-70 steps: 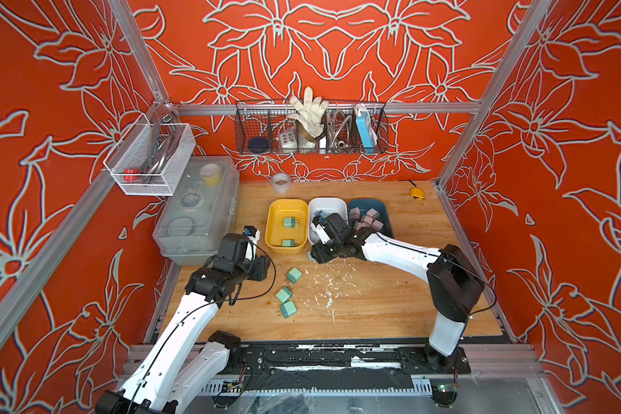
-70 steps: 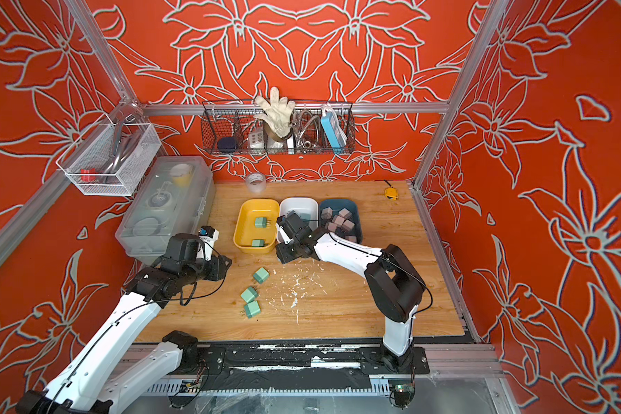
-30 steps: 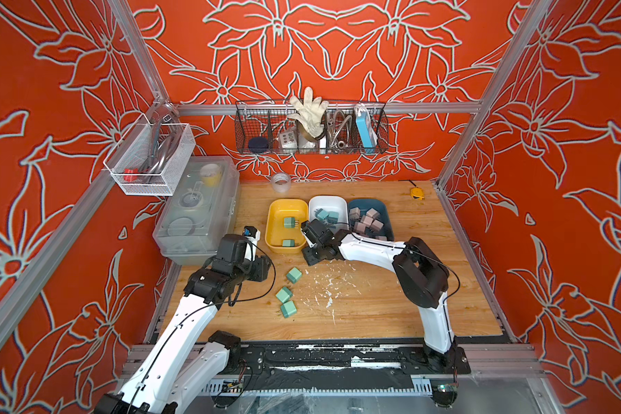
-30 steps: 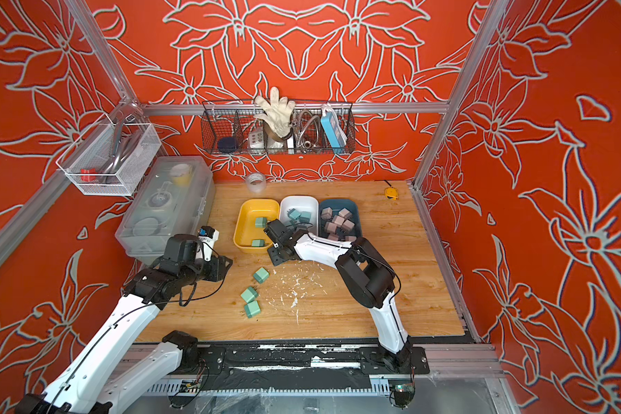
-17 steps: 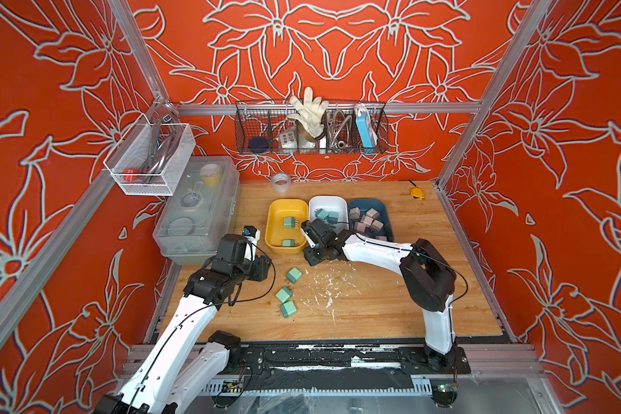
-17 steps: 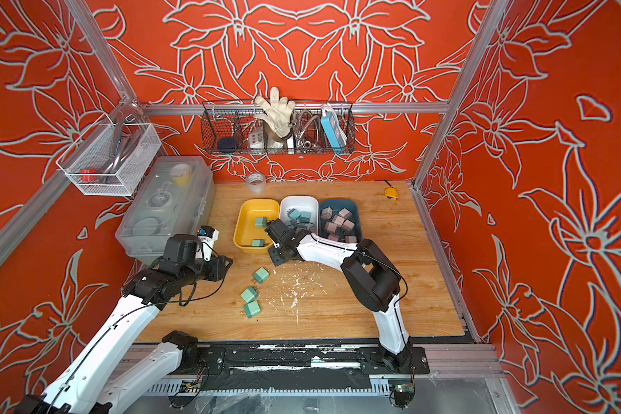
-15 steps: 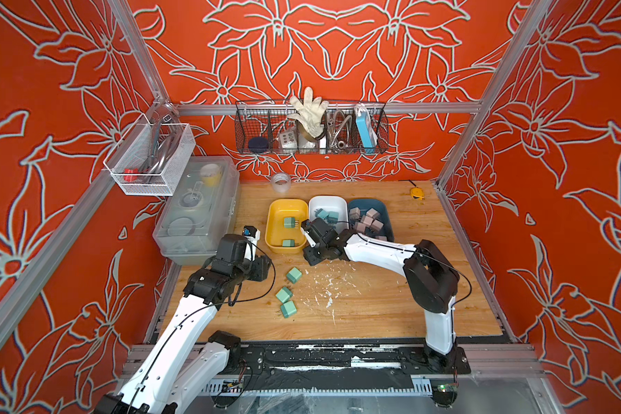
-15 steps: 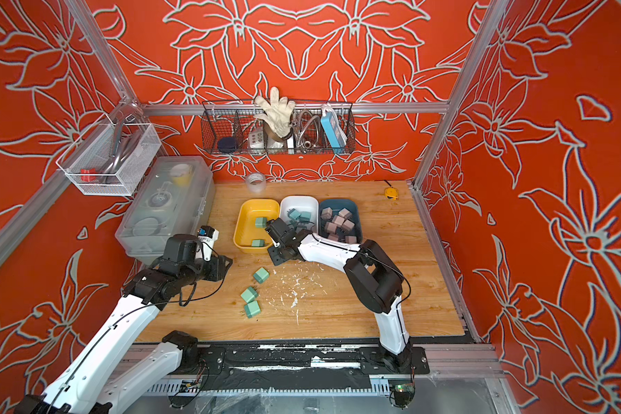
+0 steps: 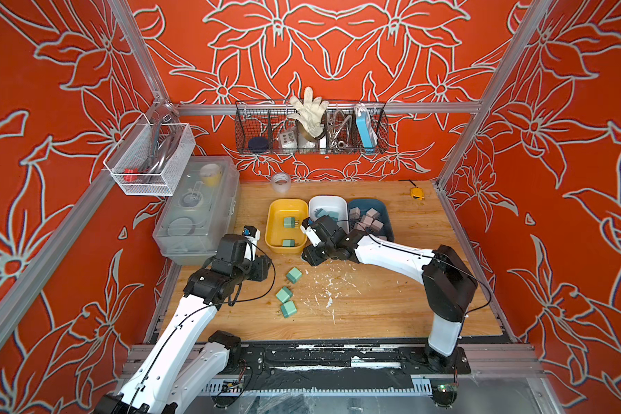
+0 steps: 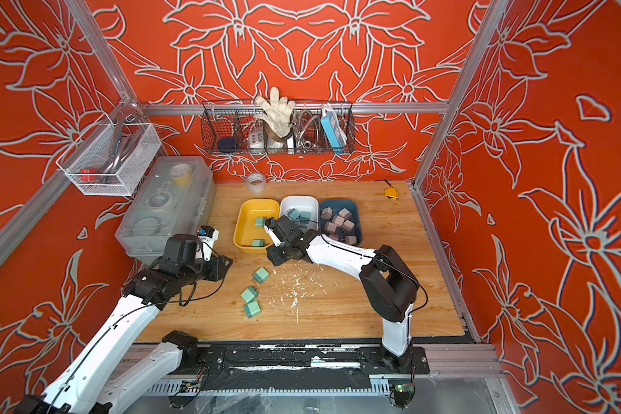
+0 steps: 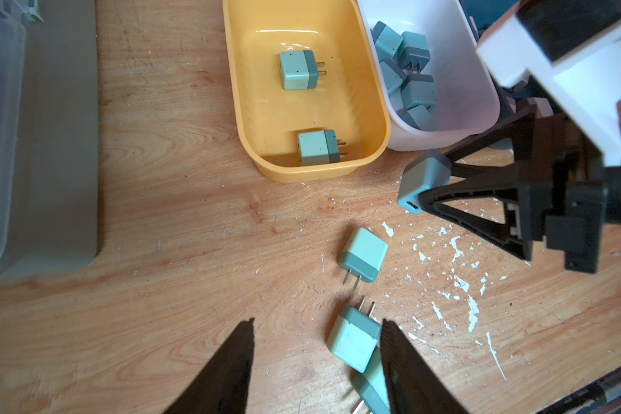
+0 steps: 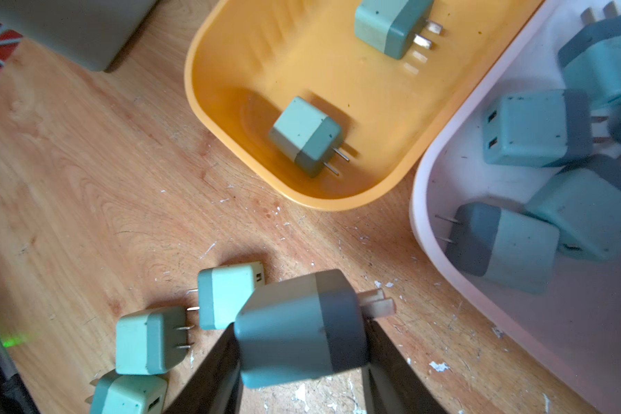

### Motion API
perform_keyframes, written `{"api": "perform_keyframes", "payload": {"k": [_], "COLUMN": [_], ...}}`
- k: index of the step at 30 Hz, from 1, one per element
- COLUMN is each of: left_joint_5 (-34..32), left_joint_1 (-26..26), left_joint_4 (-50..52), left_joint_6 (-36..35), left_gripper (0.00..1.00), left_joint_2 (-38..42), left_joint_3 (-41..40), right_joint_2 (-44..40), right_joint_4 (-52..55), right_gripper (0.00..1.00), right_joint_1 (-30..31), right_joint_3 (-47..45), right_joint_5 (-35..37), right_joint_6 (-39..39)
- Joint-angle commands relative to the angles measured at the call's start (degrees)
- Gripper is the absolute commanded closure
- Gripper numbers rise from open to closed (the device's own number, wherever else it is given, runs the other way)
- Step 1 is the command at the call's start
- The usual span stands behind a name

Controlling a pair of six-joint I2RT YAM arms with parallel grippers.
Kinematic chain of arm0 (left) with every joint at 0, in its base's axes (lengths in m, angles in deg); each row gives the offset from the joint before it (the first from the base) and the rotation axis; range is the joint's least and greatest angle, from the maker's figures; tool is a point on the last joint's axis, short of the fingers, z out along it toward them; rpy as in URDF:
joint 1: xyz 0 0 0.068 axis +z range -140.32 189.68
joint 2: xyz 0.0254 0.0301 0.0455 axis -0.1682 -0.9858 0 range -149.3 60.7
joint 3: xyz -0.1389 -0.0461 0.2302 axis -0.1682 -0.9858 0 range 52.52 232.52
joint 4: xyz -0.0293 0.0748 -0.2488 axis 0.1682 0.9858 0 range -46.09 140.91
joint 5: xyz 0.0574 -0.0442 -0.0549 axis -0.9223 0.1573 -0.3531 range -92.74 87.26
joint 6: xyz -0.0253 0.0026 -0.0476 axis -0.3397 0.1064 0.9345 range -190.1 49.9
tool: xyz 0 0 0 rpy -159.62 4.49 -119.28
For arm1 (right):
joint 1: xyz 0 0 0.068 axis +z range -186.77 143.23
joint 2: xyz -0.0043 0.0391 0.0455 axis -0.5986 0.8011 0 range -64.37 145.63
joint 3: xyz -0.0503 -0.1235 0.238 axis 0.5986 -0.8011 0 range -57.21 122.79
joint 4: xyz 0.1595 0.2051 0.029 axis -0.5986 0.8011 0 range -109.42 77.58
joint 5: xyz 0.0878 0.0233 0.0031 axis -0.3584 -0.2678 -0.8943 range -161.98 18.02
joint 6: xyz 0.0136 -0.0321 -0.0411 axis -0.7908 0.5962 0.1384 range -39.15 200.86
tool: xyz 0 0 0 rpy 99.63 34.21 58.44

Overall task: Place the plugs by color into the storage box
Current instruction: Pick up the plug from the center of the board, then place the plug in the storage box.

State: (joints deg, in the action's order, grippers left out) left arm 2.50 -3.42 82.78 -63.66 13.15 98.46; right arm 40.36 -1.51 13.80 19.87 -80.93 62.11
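Both top views are bright and even, shadows soft. Wrist views show glare in the yellow tray (image 11: 337,107) and blurred edges.

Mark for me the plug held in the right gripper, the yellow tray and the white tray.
held teal plug (image 12: 287,329): right wrist view, middle of its lighter body.
yellow tray (image 9: 283,209): in a top view, bare floor at its far end.
white tray (image 11: 456,93): left wrist view, bare inner wall.

Three trays: yellow tray (image 9: 276,229), white tray (image 9: 328,202), blue tray (image 9: 363,203). Five mint plugs (image 11: 363,256): two beyond the left pincer (image 11: 316,322) in the yellow, three on the desk (image 9: 373,304) just by it. One teal plug (image 12: 284,322) in the right pincer (image 12: 300,328), at least five more alongside. Pink plugs (image 10: 345,214): roughly seven.
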Motion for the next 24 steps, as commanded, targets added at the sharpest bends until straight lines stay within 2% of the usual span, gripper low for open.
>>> {"api": "perform_keyframes", "payload": {"k": [1, 6, 11, 14, 16, 19, 24], "left_joint_5": [0.0, -0.5, 0.6, 4.8, 9.2, 14.1, 14.4], "left_joint_1": [0.4, 0.4, 0.4, 0.4, 0.4, 0.3, -0.5], "left_joint_4": [-0.6, -0.7, -3.6, -5.4, -7.9, -11.0, -10.3], "left_joint_6": [-0.1, -0.5, 1.0, 5.0, 9.2, 11.6, 9.1], "left_gripper": [0.43, 0.43, 0.43, 0.43, 0.43, 0.43, 0.43], "left_joint_2": [0.4, 1.1, 4.2, 4.0, 2.3, -2.2, -13.1], "left_joint_3": [-0.8, -0.1, -1.6, -0.8, 0.3, 2.7, 8.7], "right_joint_2": [-3.3, -4.5, -3.3, -1.5, -0.3, 1.5, 7.3], "right_joint_4": [-2.7, -0.4, 6.5, 11.7, 15.2, 18.5, 24.3], "right_gripper": [0.64, 0.65, 0.65, 0.65, 0.65, 0.64, 0.64], "right_joint_1": [0.2, -1.1, -5.1, -9.0, -11.6, -14.6, -17.1], "right_joint_3": [-0.4, 1.8, 7.2, 11.0, 13.0, 14.9, 20.7], "right_joint_5": [-1.5, 2.8, 6.2, 6.6, 6.9, 9.5, 14.5], "right_joint_6": [0.8, 3.2, 8.0, 9.8, 10.8, 13.2, 16.7]}}
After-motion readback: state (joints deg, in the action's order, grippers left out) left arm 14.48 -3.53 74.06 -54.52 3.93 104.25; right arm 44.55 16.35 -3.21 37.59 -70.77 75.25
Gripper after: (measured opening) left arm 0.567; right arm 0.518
